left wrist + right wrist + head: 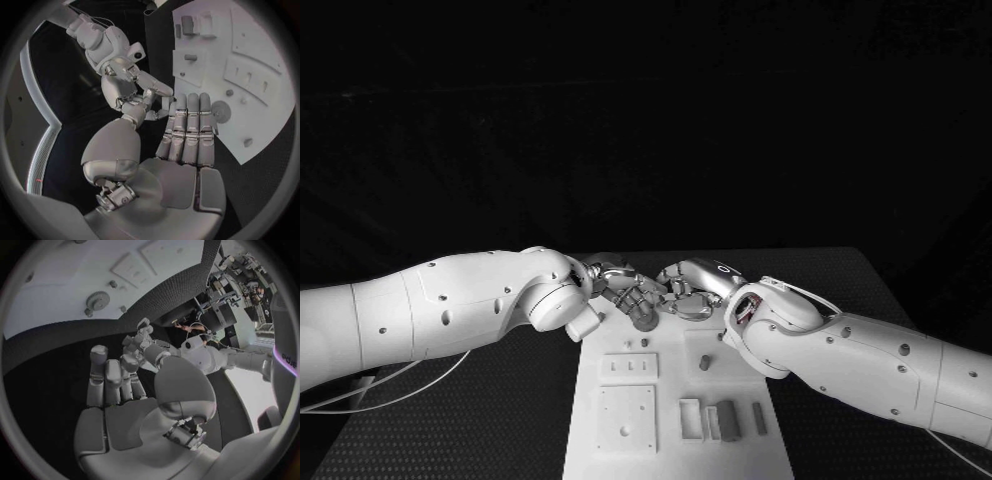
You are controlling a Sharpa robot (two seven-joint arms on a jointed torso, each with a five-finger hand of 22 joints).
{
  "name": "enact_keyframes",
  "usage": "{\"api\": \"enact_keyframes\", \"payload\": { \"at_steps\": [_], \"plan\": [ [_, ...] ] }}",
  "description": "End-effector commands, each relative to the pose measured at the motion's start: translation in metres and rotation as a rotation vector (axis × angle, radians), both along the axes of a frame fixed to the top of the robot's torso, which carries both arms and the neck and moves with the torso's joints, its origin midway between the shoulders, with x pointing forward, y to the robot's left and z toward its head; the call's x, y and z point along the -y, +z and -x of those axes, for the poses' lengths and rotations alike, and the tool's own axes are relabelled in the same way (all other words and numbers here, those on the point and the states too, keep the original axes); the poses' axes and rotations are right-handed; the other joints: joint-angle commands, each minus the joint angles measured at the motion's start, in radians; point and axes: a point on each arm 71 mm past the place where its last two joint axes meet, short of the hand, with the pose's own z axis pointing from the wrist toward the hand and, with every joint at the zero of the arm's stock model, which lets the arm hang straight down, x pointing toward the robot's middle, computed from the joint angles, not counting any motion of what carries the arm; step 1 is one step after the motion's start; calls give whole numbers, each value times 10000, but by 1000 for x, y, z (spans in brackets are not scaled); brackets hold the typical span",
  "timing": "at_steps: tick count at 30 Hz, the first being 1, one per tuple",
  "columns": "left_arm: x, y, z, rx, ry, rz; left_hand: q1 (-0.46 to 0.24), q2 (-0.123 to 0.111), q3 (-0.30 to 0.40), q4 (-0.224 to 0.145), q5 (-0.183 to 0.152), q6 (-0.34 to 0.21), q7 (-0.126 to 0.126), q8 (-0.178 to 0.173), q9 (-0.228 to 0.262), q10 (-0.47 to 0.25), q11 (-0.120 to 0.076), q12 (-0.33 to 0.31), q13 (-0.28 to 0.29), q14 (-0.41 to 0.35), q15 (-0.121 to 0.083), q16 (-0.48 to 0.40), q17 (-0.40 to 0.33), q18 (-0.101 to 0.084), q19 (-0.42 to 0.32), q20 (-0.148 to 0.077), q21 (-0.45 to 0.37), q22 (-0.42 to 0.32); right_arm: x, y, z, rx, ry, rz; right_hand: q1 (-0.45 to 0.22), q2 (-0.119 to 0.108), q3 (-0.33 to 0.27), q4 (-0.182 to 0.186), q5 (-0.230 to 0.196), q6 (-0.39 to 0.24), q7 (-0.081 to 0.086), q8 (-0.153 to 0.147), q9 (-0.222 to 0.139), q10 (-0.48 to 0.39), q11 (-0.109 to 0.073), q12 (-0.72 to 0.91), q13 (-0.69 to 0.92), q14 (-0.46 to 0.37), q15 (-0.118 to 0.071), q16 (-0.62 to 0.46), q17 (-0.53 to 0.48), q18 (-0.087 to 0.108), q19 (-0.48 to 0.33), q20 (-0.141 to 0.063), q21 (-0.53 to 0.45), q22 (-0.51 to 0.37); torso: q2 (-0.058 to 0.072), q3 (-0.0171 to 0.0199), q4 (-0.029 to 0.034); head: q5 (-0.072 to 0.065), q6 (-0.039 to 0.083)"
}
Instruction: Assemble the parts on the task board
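Note:
The white task board (625,440) lies lengthwise on the black table. Both hands hover close together over its far end. My left hand (626,289) has its fingers (189,127) straight and side by side, thumb apart, with nothing in it. My right hand (695,287) faces it, fingers (105,382) partly curled, palm bare. A grey gear (220,111) lies flat on the board just past the left fingertips; the gear (98,300) is also in the right wrist view. Several grey bar-shaped parts (726,420) lie at the board's near right, and a small peg (707,362) stands mid-board.
Raised white plates (629,369) with slots sit on the board's left half. Small pegs (113,284) stand near the gear. Black table (488,420) stretches out on both sides of the board. White cables (358,395) hang under my left arm.

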Motion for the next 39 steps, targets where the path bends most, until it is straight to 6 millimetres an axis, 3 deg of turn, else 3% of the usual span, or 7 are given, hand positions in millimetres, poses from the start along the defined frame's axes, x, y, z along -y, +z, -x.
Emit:
{"api": "enact_keyframes", "payload": {
  "at_steps": [1,8,16,23,39],
  "plan": [
    [3,1,1,23,-87,7,-38,40,24,-5,0,80,8,-64,-11,2,-24,-37,22,24,-54,-60,23,150,34,-63,-41,13,-4,1,2,94,122,53,96,-42,-13,-43,12,1637,-269,35,-13,-406,-323,43,-14,179,-204,37,2,159,-3,-69,67,127,1,-7,1,2,-10],
    [3,1,1,11,-89,62,95,190,92,-93,3,125,0,-81,-28,18,-30,-42,74,52,-62,-89,91,144,49,-67,-51,35,-7,1,3,55,205,80,96,-47,-14,-43,12,1638,-270,35,-8,-400,-325,41,-18,192,-207,34,7,159,3,-73,66,124,0,-8,-5,2,-25],
    [3,1,1,45,-77,107,502,676,289,-426,3,318,-69,-53,-30,137,-82,-17,193,183,-115,-122,237,114,95,-100,-62,91,-8,0,2,-7,213,151,94,-53,-17,-42,12,1640,-272,35,-4,-395,-327,39,-22,195,-209,32,0,158,7,-76,65,122,1,-16,-3,-18,-28],
    [2,2,0,105,75,74,1136,1017,942,-746,-2,757,-264,116,57,540,-264,149,381,280,-142,-181,378,71,168,-134,-57,159,-9,0,3,-13,251,136,90,-55,-18,-40,12,1640,-273,34,0,-392,-328,37,-25,196,-211,30,-7,159,10,-78,64,120,3,-9,-3,-20,-36],
    [1,1,0,81,214,4,1104,1199,1375,-766,20,1073,-404,196,144,795,-390,202,582,532,-243,-168,636,30,294,-225,-16,288,-13,1,6,-72,306,130,86,-63,-20,-41,12,1640,-276,32,7,-386,-330,33,-31,191,-214,25,-30,158,14,-81,60,116,3,5,-14,2,-57]
  ]
}}
